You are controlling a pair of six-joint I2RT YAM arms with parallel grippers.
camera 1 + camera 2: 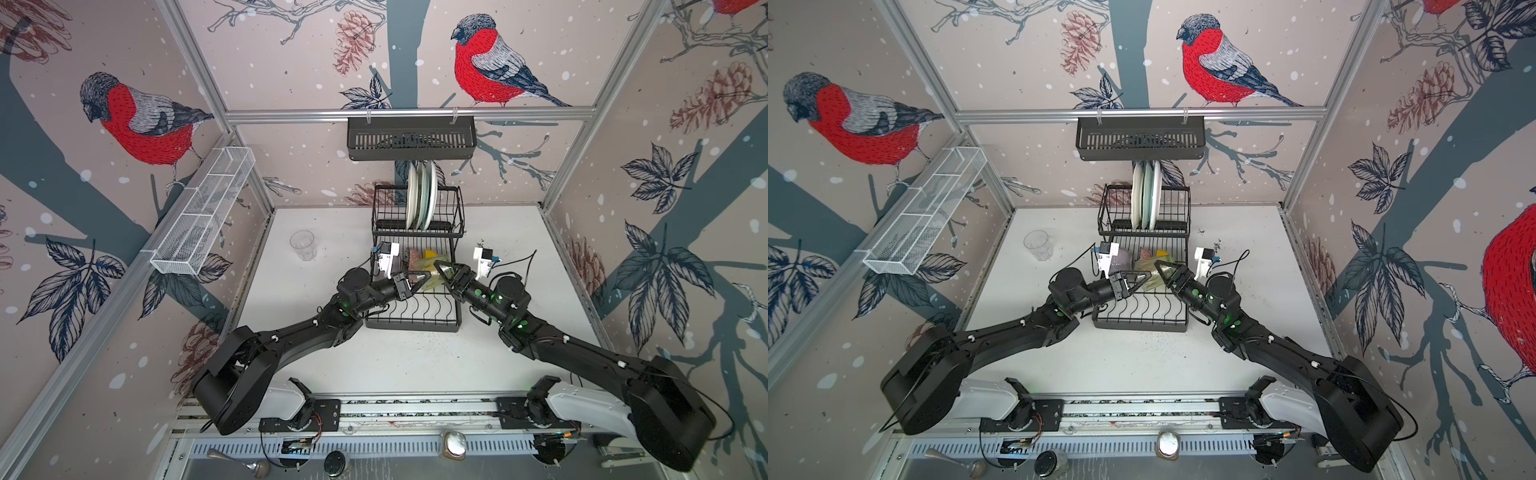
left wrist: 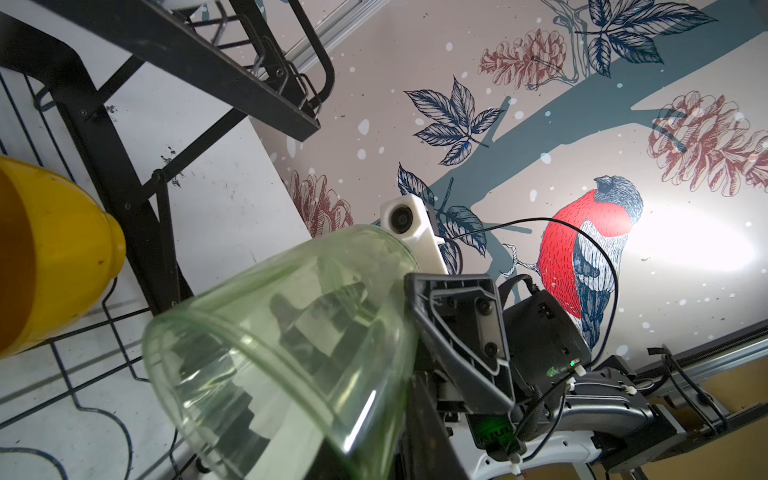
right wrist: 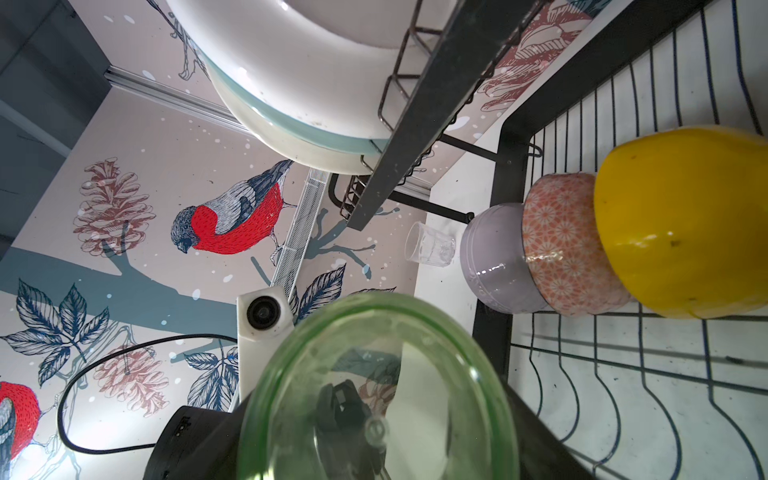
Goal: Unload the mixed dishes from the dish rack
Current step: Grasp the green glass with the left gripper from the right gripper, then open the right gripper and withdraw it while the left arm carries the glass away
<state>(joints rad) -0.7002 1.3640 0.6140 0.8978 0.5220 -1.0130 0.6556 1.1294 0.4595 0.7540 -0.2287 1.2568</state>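
The black dish rack [image 1: 415, 325] [image 1: 1140, 327] stands mid-table. A green glass [image 1: 435, 275] [image 1: 1153, 275] [image 2: 291, 332] [image 3: 374, 374] lies sideways above its lower tier, held from both ends. My right gripper [image 1: 443, 274] [image 1: 1163, 273] [image 3: 380, 419] is shut round its body near the base. My left gripper [image 1: 428, 277] [image 1: 1147, 276] [image 2: 401, 449] is shut on its rim. Lilac [image 3: 494, 266], pink-patterned [image 3: 561, 245] and yellow [image 3: 681, 220] [image 2: 54, 257] bowls lean in a row behind it. Three plates [image 1: 422, 195] [image 3: 311, 83] stand in the upper tier. A clear glass [image 1: 302, 245] [image 3: 430, 249] stands on the table, left of the rack.
A long black slotted basket [image 1: 411, 137] hangs on the back rail above the rack. A long white mesh basket [image 1: 203, 212] hangs on the left wall. Patterned walls close in three sides of the white table [image 1: 519, 257].
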